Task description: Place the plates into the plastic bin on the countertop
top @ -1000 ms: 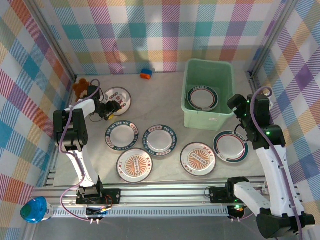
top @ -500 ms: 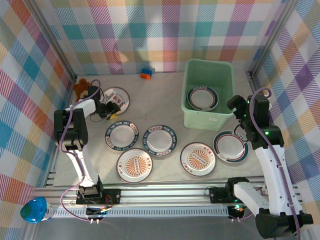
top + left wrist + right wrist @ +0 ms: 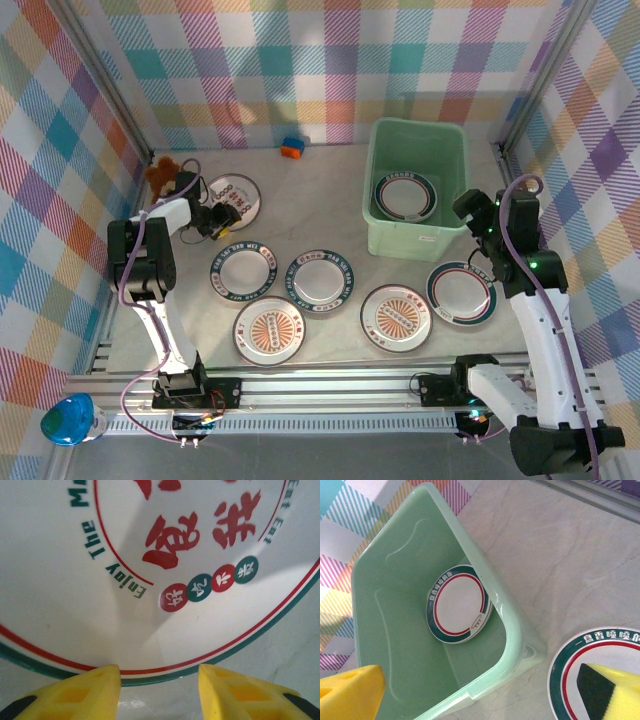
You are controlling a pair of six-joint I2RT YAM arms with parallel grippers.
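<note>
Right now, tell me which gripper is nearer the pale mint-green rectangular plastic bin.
Right. The right gripper hovers off the near right corner of the mint-green plastic bin; the left gripper is far across the countertop, at the red-lettered white round plate.

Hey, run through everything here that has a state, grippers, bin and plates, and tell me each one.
left gripper, open, at the rim of the red-lettered plate.
right gripper, open wide, empty.
plastic bin, upright, one teal-rimmed plate lying inside.
red-lettered plate, flat on the countertop.
five other plates, flat on the countertop, outside the bin.
</note>
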